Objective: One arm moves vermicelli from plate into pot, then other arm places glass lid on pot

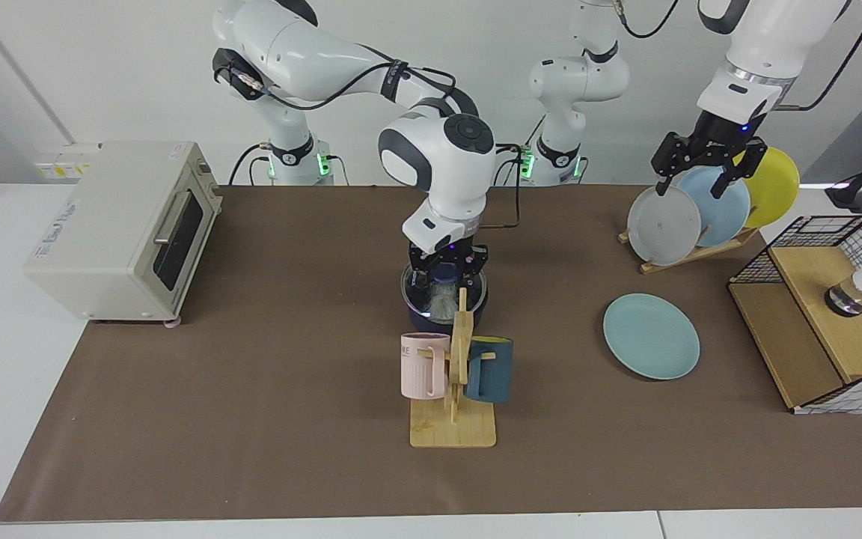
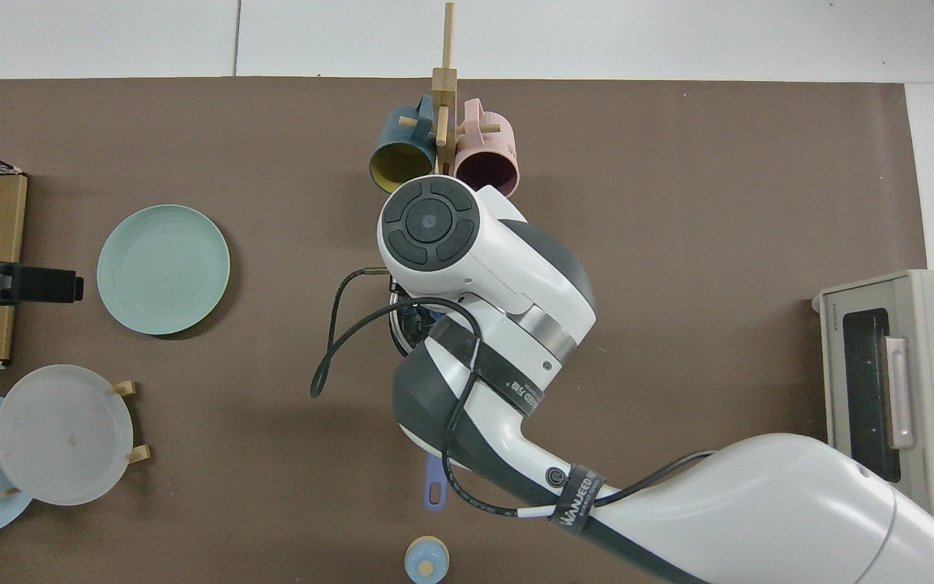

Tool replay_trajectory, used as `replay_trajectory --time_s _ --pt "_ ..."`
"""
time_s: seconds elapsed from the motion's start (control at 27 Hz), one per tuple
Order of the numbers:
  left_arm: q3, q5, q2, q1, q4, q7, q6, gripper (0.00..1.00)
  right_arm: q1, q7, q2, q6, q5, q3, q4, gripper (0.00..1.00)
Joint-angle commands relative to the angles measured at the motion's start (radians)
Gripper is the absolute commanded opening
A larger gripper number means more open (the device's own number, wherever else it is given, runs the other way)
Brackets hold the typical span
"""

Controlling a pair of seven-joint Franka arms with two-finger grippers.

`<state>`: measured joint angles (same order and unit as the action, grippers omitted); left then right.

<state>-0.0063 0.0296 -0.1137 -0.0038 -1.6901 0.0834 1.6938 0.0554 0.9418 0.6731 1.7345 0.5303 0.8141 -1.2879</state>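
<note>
Both steps look nearly done: the vermicelli (image 1: 443,302) lies in the pot (image 1: 431,318) mid-worktop, the right gripper (image 1: 447,262) clamps the glass lid (image 1: 422,288) onto it, not yet released; the left gripper (image 1: 706,166) hangs spread and empty over the far corner, waiting.

Arm (image 2: 483,324) covers pot (image 2: 433,487); only handle shows; plate (image 2: 163,269) bare.

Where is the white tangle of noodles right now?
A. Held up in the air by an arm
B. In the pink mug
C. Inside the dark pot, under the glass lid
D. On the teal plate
C. In the facing view the noodles show through the glass lid sitting on the pot, with the right end effector at the lid's knob; the teal plate lies bare.
</note>
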Motion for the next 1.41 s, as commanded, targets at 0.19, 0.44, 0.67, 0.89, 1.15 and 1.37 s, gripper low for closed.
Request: replay_trajectory --time_s 0.19,0.44,0.67,0.89,1.15,1.37 --pt "0.028 -0.014 0.003 -0.019 -0.007 -0.053 0.007 1.00 -0.008 0.028 0.056 -0.013 0.066 0.056 0.021 0.00" --pt "0.031 -0.014 0.002 -0.021 -0.007 -0.037 0.004 1.00 -0.003 0.020 0.057 -0.013 0.065 0.059 0.012 0.00" --pt "0.035 -0.014 0.002 -0.025 -0.007 -0.039 -0.008 1.00 -0.009 0.020 0.057 -0.010 0.065 0.063 -0.002 0.00" --pt "0.035 -0.016 0.002 -0.013 -0.005 -0.040 -0.008 1.00 -0.020 0.017 0.056 -0.006 0.065 0.063 -0.024 0.00" --pt "0.034 -0.014 0.002 -0.015 -0.005 -0.050 -0.016 1.00 -0.043 0.002 0.052 0.007 0.066 0.077 -0.050 0.00" --pt "0.034 -0.016 0.002 -0.013 0.000 -0.050 -0.016 1.00 -0.042 0.003 0.054 0.020 0.066 0.077 -0.050 0.00"
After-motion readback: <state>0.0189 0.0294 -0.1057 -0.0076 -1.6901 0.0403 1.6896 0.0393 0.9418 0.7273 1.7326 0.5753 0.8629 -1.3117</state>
